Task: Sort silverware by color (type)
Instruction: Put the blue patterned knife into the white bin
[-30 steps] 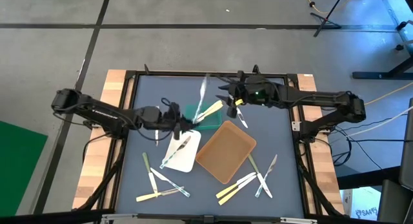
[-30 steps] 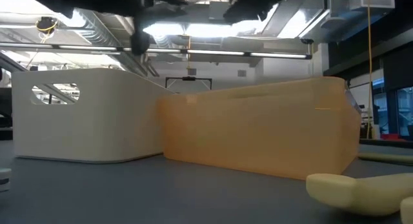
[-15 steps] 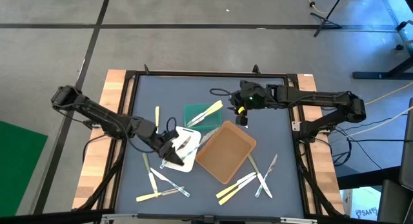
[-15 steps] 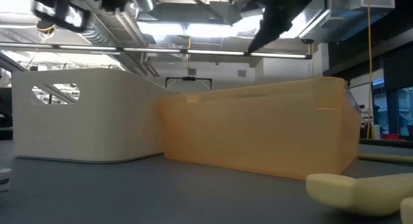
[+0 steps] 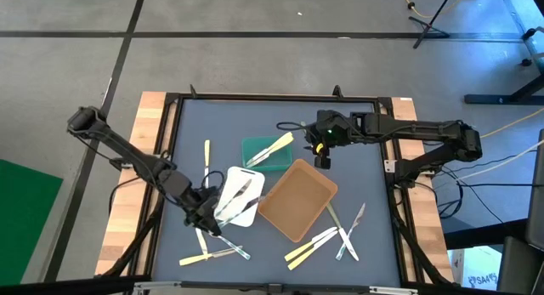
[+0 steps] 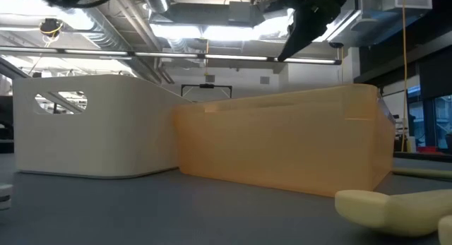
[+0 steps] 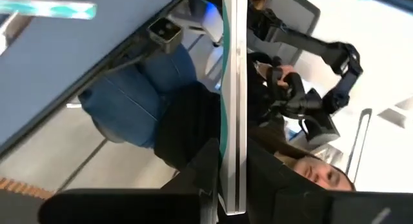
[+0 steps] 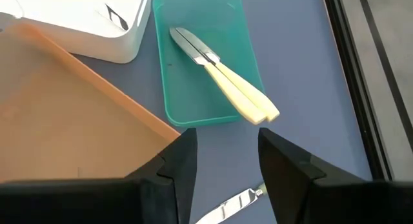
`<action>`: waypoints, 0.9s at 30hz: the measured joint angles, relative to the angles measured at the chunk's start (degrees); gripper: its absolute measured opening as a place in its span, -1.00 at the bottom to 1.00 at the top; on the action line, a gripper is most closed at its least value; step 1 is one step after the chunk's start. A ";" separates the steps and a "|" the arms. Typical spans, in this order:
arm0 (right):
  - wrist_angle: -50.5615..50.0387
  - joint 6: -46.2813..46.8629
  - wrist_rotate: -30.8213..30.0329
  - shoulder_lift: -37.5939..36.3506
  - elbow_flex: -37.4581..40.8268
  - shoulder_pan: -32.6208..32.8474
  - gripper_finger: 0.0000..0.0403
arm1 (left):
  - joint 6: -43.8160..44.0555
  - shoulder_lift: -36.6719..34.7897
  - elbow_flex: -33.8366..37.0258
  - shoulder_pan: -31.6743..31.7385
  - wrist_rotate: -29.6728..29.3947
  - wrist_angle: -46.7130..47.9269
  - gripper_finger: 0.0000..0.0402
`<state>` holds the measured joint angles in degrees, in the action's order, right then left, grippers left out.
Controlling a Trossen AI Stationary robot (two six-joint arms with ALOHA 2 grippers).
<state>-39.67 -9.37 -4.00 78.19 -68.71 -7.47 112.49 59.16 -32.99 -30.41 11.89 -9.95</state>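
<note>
High view: your left gripper sits at 7 o'clock of the table's centre, at the near left edge of the white tray, which holds pale utensils. Your right gripper hangs at 1 o'clock, to the right of the green tray. The green tray carries two cream-handled knives. One cream utensil lies alone at 10 o'clock, loose silverware at 7 o'clock, and a second scatter at 5 o'clock.

Low view: the white tray's wall and the brown tray's wall fill the frame; a cream handle lies at 4 o'clock.

Left wrist view: your fingers are clamped together on a thin translucent utensil, which stands straight out from the gripper.

Right wrist view: your fingers stand apart, holding nothing, over bare table just beside the green tray; a silvery knife blade lies between them.
</note>
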 joint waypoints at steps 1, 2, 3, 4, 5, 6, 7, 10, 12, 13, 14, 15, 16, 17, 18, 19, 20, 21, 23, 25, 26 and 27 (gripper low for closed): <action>0.01 0.00 -0.01 0.00 0.00 -0.01 -0.26 | 0.75 -0.63 0.00 -0.59 -0.75 0.63 -0.81; 0.01 0.00 -0.01 0.00 0.00 -0.01 -0.26 | 1.39 -1.39 0.00 -1.15 -1.61 1.58 -0.81; 0.01 0.00 -0.01 0.00 0.00 -0.01 -0.26 | 1.92 -1.95 0.00 -1.66 -2.50 2.83 -0.81; 0.01 0.00 -0.01 0.00 0.00 -0.01 -0.26 | 2.59 -2.38 0.00 -2.26 -3.58 3.79 -0.81; 0.02 0.00 0.00 0.00 0.00 -0.01 -0.26 | 3.12 -2.83 0.00 -2.78 -4.68 4.80 -0.81; 0.02 0.00 0.00 0.00 0.00 -0.01 -0.26 | 3.99 -3.22 0.00 -3.31 -5.87 6.06 -0.81; 0.03 0.00 -0.01 0.00 0.00 -0.01 -0.26 | 4.77 -3.61 0.00 -3.85 -6.75 7.28 -0.81; 0.10 0.00 -0.01 0.00 0.00 -0.01 -0.26 | 7.59 -4.45 0.00 -5.01 -8.67 12.35 -0.81; 0.18 0.00 -0.01 0.00 0.00 -0.01 -0.26 | 9.16 -4.61 0.00 -5.03 -9.48 15.32 -0.81; 0.30 0.02 -0.01 0.00 0.00 -0.01 -0.26 | 10.10 -4.61 0.00 -4.88 -9.67 16.61 -0.81; 0.43 0.01 0.00 0.02 0.00 -0.01 -0.26 | 10.54 -4.61 0.00 -4.69 -9.73 17.92 -0.81; 0.48 0.00 0.01 0.02 0.00 -0.01 -0.26 | 10.95 -4.59 0.00 -4.43 -9.75 18.92 -0.81; 0.61 0.00 0.01 0.03 0.00 -0.01 -0.26 | 11.13 -4.59 0.00 -4.14 -9.75 19.47 -0.81; 0.75 0.00 0.01 0.04 0.01 -0.03 -0.26 | 11.30 -4.59 0.00 -3.81 -9.74 20.00 -0.81; 0.80 0.00 0.01 0.04 0.00 -0.06 -0.26 | 11.41 -4.59 0.00 -3.45 -9.72 20.57 -0.81; 0.78 0.00 0.01 0.04 0.00 -0.06 -0.26 | 11.45 -4.57 0.00 -3.09 -9.73 21.09 -0.81; 0.80 0.00 0.01 0.04 0.02 -0.06 -0.26 | 11.45 -4.57 0.00 -2.81 -9.76 21.51 -0.81; 0.80 0.00 0.01 0.04 0.02 -0.06 -0.26 | 11.45 -4.57 0.00 -2.42 -9.76 21.79 -0.81; 0.81 0.00 0.01 0.04 0.02 -0.06 -0.26 | 11.45 -4.57 0.00 -1.67 -9.71 22.54 -0.81; 0.84 0.00 0.01 0.04 0.02 -0.06 -0.26 | 11.45 -4.57 0.00 -0.81 -9.72 24.16 -0.81; 0.84 0.00 0.01 0.04 0.02 -0.06 -0.26 | 11.45 -4.56 0.00 -0.38 -9.73 25.00 -0.81; 0.86 0.00 0.01 0.04 0.02 -0.06 -0.26 | 11.44 -4.55 0.00 0.07 -9.64 25.76 -0.81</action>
<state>-38.81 -9.37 -3.99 78.24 -68.69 -7.53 123.93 54.61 -32.99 -30.34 2.26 15.81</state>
